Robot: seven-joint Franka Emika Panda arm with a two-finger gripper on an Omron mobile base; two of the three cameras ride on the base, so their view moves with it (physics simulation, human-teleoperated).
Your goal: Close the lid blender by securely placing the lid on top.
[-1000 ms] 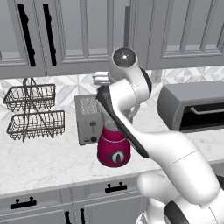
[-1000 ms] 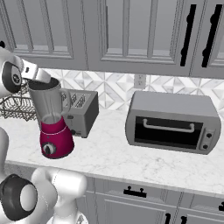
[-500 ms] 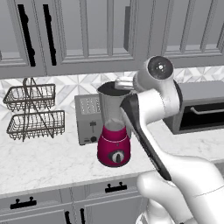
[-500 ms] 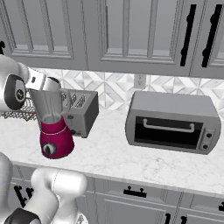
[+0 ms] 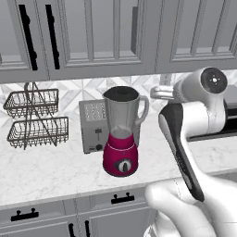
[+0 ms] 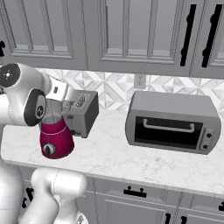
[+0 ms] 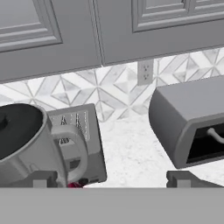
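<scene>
The blender (image 5: pixel 121 139) stands on the counter, a clear grey jar with a side handle on a magenta base (image 6: pixel 54 140). Its round black lid (image 5: pixel 121 94) sits in the jar's mouth. In the hand view the lid (image 7: pixel 15 129) and jar (image 7: pixel 39 153) lie at the lower left. My gripper (image 7: pixel 112 180) is open, its fingertips (image 7: pixel 41 179) wide apart with nothing between them. In the left base view the gripper (image 5: pixel 156 92) hangs to the right of the jar's rim, at lid height and apart from it.
A grey boxy toaster (image 5: pixel 95 125) stands right behind the blender. A two-tier wire basket (image 5: pixel 34 118) is at the left by the wall. A toaster oven (image 6: pixel 173 122) sits to the right on the marble counter (image 6: pixel 118 157). Cabinets hang low above.
My arm has swung to the right, away from the blender's top. The black lid stays on the jar. The gripper has stayed wide open.
</scene>
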